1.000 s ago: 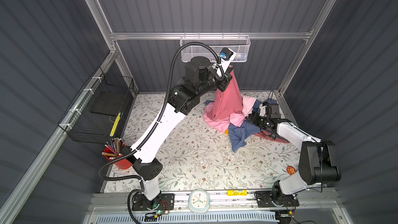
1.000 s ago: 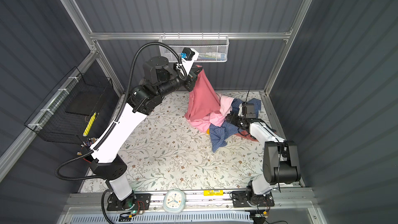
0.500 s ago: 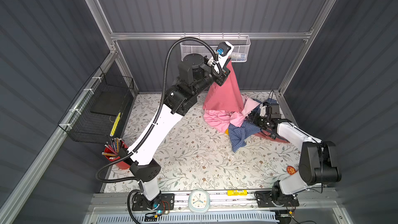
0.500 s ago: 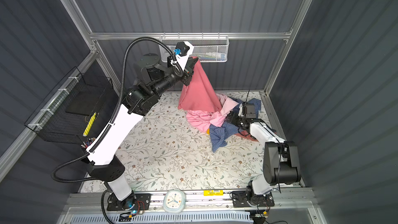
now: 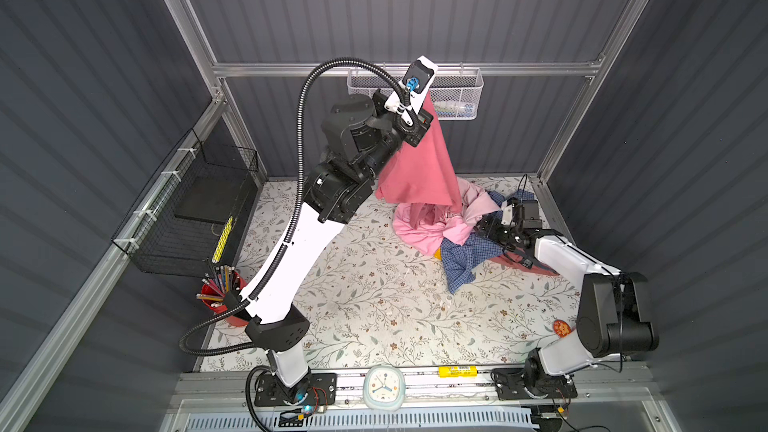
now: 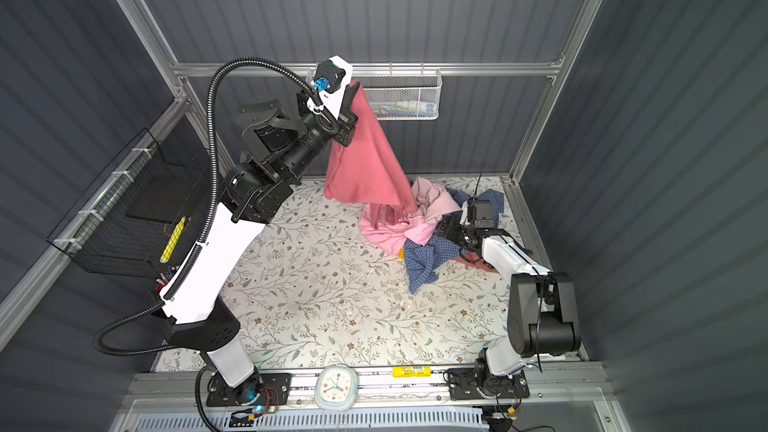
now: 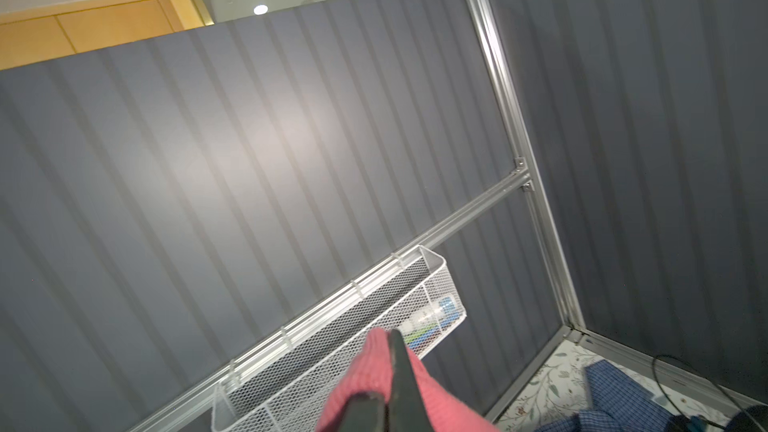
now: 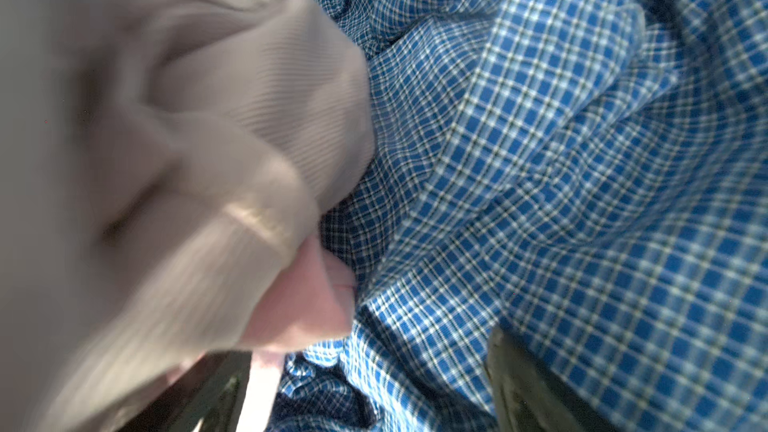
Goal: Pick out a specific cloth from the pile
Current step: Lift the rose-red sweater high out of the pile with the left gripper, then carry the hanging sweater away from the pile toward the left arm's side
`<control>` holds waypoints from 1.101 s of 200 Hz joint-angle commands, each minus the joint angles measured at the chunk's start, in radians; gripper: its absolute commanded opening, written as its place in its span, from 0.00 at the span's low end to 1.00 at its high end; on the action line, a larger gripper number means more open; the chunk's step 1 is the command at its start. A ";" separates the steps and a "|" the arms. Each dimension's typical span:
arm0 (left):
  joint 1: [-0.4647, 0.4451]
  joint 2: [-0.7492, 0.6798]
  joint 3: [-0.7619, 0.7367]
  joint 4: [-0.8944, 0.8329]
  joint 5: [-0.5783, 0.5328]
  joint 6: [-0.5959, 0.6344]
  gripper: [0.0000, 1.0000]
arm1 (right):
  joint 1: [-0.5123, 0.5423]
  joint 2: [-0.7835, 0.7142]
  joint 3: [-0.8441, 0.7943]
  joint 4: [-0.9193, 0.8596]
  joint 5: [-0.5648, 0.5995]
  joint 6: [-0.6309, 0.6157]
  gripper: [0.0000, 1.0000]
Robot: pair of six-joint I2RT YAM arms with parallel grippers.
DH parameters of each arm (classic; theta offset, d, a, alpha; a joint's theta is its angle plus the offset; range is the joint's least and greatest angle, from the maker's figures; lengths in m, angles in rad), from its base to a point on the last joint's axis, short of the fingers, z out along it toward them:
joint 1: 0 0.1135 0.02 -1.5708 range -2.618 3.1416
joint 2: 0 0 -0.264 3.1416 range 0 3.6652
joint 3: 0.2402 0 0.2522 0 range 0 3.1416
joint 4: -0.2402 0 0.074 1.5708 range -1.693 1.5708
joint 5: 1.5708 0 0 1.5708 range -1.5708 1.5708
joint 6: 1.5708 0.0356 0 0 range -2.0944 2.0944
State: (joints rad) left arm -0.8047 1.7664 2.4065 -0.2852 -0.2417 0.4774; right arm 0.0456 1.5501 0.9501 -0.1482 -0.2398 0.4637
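The cloth (image 5: pixel 419 168) (image 6: pixel 365 160) is plain rose-red and hangs from my left gripper (image 5: pixel 429 106) (image 6: pixel 352 91), which is shut on its top corner high up near the back wall. In the left wrist view the fingertips (image 7: pixel 395 336) pinch the cloth (image 7: pixel 365 371). Its lower edge drapes over the pile (image 5: pixel 428 226) (image 6: pixel 395 226) of bright pink, pale pink and blue checked garments. My right gripper (image 5: pixel 482 228) (image 6: pixel 446 228) (image 8: pixel 365 401) lies low in the pile's right side, jaws apart, with the checked shirt (image 8: pixel 540 160) bunched between them.
A white mesh basket (image 5: pixel 453 93) hangs on the back wall just behind the raised cloth. A black wire basket (image 5: pixel 187 209) is fixed on the left wall, above a red pencil cup (image 5: pixel 220 297). A clock (image 5: pixel 384 382) sits on the front rail. A salmon piece (image 5: pixel 515 261) lies under the right arm.
My left gripper has risen and swung left with the cloth, drawing more of it up out of the pile. The right arm has stayed put.
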 commanded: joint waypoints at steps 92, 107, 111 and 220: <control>0.233 -0.074 -0.189 0.075 -0.204 -0.015 0.00 | -0.005 -0.042 0.043 -0.047 0.029 -0.010 0.88; 0.273 -0.070 -0.195 0.030 -0.196 -0.052 0.00 | -0.006 -0.049 0.039 -0.051 0.034 -0.009 0.88; 0.288 -0.069 -0.197 0.018 -0.190 -0.065 0.00 | -0.006 -0.048 0.039 -0.051 0.034 -0.008 0.88; 0.558 -0.035 -0.318 -0.219 -0.107 -0.230 0.00 | -0.004 -0.073 0.023 -0.066 0.043 -0.004 0.89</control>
State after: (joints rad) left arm -0.2653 1.7420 2.0789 -0.4953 -0.3550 0.2642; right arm 0.0456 1.4982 0.9691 -0.2039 -0.2092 0.4637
